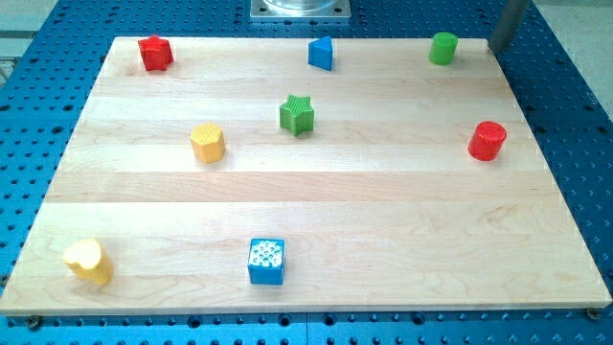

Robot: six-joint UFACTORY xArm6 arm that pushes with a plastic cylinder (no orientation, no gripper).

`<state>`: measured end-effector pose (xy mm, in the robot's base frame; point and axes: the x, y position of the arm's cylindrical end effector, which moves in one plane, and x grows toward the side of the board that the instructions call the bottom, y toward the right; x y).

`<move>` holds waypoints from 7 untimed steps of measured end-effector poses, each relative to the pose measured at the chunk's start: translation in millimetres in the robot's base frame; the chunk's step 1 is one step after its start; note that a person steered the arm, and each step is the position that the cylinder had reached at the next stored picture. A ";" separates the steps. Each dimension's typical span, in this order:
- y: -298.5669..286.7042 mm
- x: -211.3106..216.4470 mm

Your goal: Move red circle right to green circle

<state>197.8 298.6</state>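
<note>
The red circle (pixel 487 141) is a short red cylinder near the board's right edge, at mid height. The green circle (pixel 442 48) is a green cylinder at the view's top right, above and a little left of the red one. My tip (pixel 496 49) is the lower end of a dark grey rod at the top right corner of the board, just right of the green circle and well above the red circle. It touches no block.
A red star-like block (pixel 154 53) sits top left, a blue triangle (pixel 322 54) top centre, a green star (pixel 297 115) mid board, a yellow hexagon (pixel 207 143) left of it, a yellow heart (pixel 87 262) bottom left, a blue cube (pixel 266 261) bottom centre. The wooden board (pixel 383 240) lies on a blue perforated table.
</note>
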 end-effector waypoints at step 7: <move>-88.1 272.3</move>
<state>470.1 210.5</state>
